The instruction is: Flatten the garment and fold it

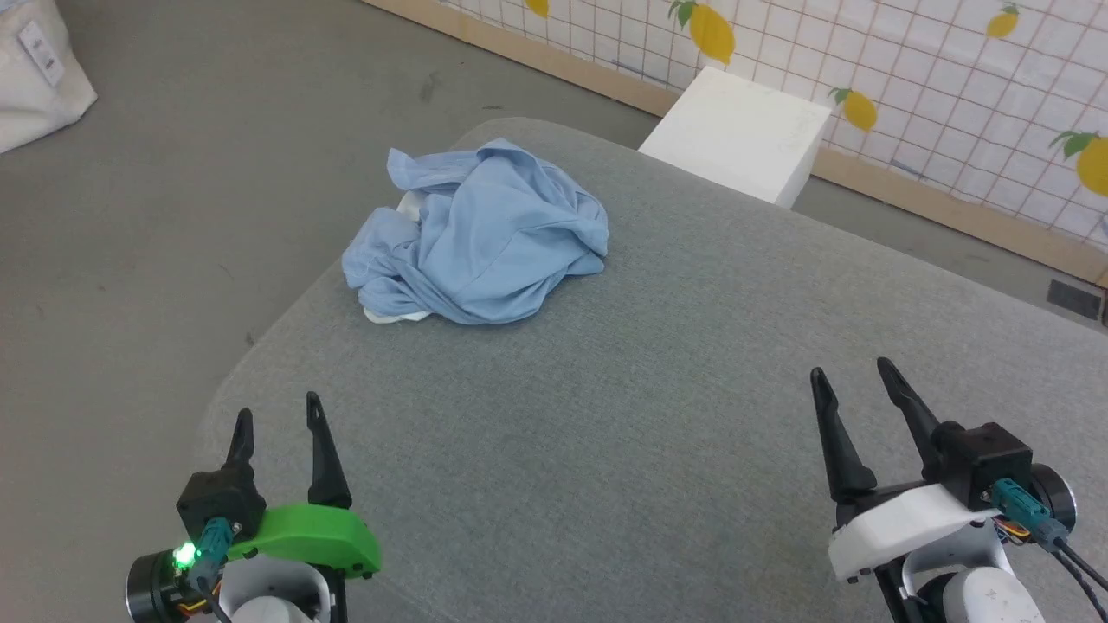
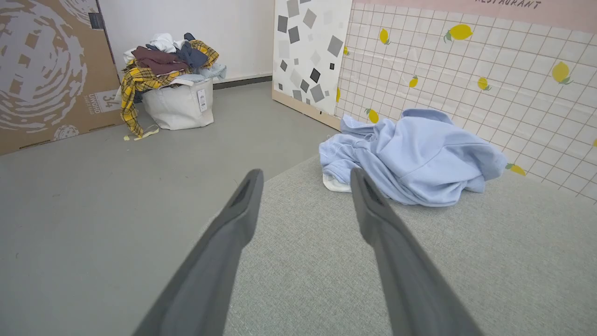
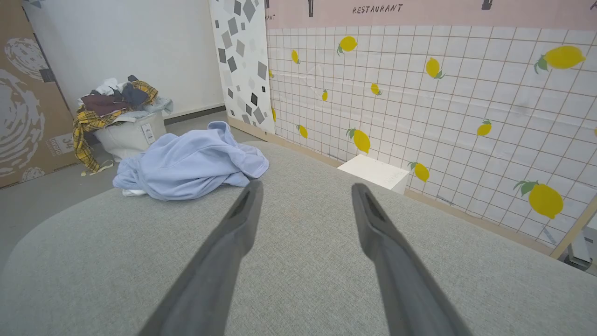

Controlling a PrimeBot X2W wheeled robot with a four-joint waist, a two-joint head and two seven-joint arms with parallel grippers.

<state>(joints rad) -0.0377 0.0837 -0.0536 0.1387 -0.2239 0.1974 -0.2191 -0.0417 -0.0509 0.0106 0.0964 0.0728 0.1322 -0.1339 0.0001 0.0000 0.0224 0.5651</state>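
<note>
shirt (image 1: 480, 234): light blue, crumpled in a heap near the far left corner of the cushion, with a bit of white cloth showing under its near edge.
cushion (image 1: 623, 415): a broad grey fabric top with rounded corners; the stretch between each gripper and the shirt is plain grey fabric.
left gripper (image 1: 278, 406): at the near left corner of the cushion, fingers spread apart and holding nothing, well apart from the shirt.
right gripper (image 1: 849, 367): at the near right, fingers likewise spread and empty, farther from the shirt than the left one.
white box (image 1: 736, 130): on the floor, close against the cushion's far edge, to the right of the shirt.
wall (image 3: 443, 93): white tiles with yellow lemons, running behind the box.
laundry bag (image 2: 179, 105): white, heaped with mixed clothes, a yellow plaid piece hanging down its side; it stands on the floor beyond the shirt.
cardboard (image 2: 46, 70): a printed brown sheet upright beside the bag.
floor (image 1: 173, 216): grey, along the cushion's left side.
</note>
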